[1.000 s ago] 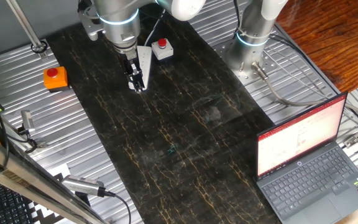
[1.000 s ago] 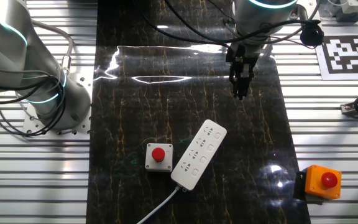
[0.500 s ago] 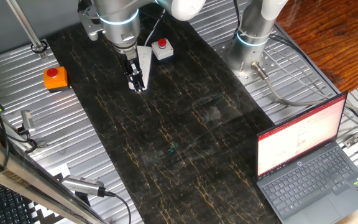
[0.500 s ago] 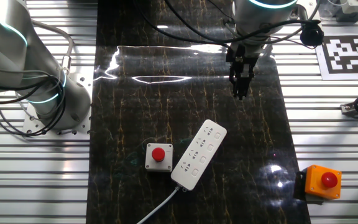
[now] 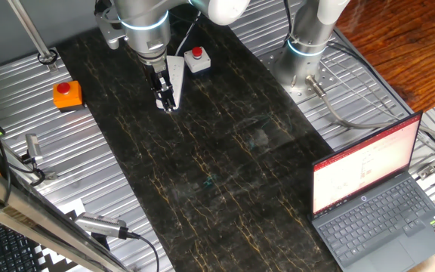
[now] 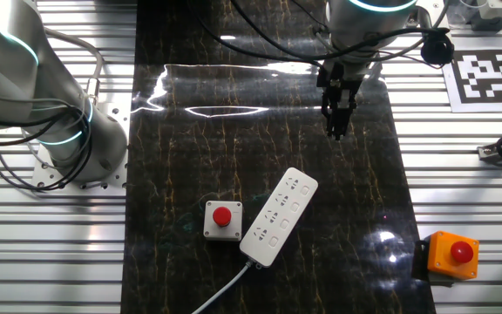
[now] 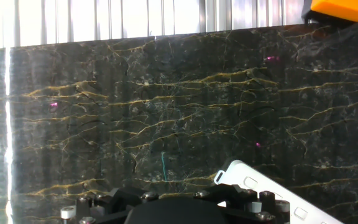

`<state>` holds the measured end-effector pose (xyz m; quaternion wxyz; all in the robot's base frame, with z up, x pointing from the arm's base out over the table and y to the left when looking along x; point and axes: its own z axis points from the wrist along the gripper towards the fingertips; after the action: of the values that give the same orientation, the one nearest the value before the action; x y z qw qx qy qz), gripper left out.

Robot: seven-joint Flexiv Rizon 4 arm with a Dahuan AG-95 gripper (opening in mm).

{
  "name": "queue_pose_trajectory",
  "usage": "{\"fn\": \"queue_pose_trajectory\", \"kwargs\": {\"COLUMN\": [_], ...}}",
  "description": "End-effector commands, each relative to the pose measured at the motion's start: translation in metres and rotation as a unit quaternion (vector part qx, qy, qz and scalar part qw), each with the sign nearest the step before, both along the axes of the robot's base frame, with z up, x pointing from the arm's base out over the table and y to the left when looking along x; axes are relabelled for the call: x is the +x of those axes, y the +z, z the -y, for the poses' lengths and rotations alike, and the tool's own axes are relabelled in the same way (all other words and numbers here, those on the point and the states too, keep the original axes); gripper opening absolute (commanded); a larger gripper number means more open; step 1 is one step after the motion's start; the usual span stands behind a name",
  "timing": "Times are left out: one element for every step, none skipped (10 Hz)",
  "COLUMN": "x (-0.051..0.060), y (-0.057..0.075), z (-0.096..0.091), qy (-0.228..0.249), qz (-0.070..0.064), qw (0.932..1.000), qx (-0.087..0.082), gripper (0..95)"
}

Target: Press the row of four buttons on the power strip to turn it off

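The power strip [image 6: 279,215] is a long white bar lying slantwise on the dark marbled mat, its cord [image 6: 219,296] trailing off the near end. The four buttons [image 6: 292,214] form a pale line along its right side. My gripper [image 6: 336,131] points down over bare mat beyond the strip's far end, apart from it. In one fixed view the gripper [image 5: 168,106] stands in front of the strip [image 5: 177,74] and hides part of it. The hand view shows one end of the strip [image 7: 272,193] at lower right; the gripper's dark fingers show along the bottom.
A small white box with a red button [image 6: 222,218] sits just left of the strip. An orange box with a red button [image 6: 451,253] rests off the mat's edge. A second arm's base [image 6: 59,113] and an open laptop [image 5: 376,196] flank the mat.
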<state>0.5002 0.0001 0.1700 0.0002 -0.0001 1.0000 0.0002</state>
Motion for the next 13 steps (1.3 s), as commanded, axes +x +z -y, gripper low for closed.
{"fn": "queue_pose_trajectory", "kwargs": {"x": [-0.0002, -0.0002, -0.0002, -0.0002, -0.0002, -0.0002, -0.0002, -0.0002, -0.0002, -0.0002, -0.0002, -0.0002, -0.0002], "y": [0.0000, 0.0000, 0.0000, 0.0000, 0.0000, -0.0001, -0.0001, -0.0001, -0.0001, -0.0001, -0.0001, -0.0001, -0.0001], "z": [0.0001, 0.0001, 0.0001, 0.0001, 0.0001, 0.0001, 0.0001, 0.0001, 0.0001, 0.0001, 0.0001, 0.0001, 0.0001], "qy": [0.134, 0.134, 0.134, 0.135, 0.135, 0.135, 0.135, 0.134, 0.134, 0.135, 0.136, 0.136, 0.137], "qz": [-0.004, -0.004, -0.004, -0.004, -0.004, -0.005, -0.005, -0.004, -0.004, -0.005, -0.005, -0.005, -0.005], "qw": [0.9891, 0.9891, 0.9891, 0.9891, 0.9891, 0.9891, 0.9891, 0.9892, 0.9892, 0.9891, 0.9890, 0.9888, 0.9886], "qx": [0.061, 0.060, 0.060, 0.060, 0.059, 0.059, 0.059, 0.059, 0.059, 0.059, 0.059, 0.060, 0.062], "gripper": [0.0, 0.0, 0.0, 0.0, 0.0, 0.0, 0.0, 0.0, 0.0, 0.0, 0.0, 0.0, 0.0]}}
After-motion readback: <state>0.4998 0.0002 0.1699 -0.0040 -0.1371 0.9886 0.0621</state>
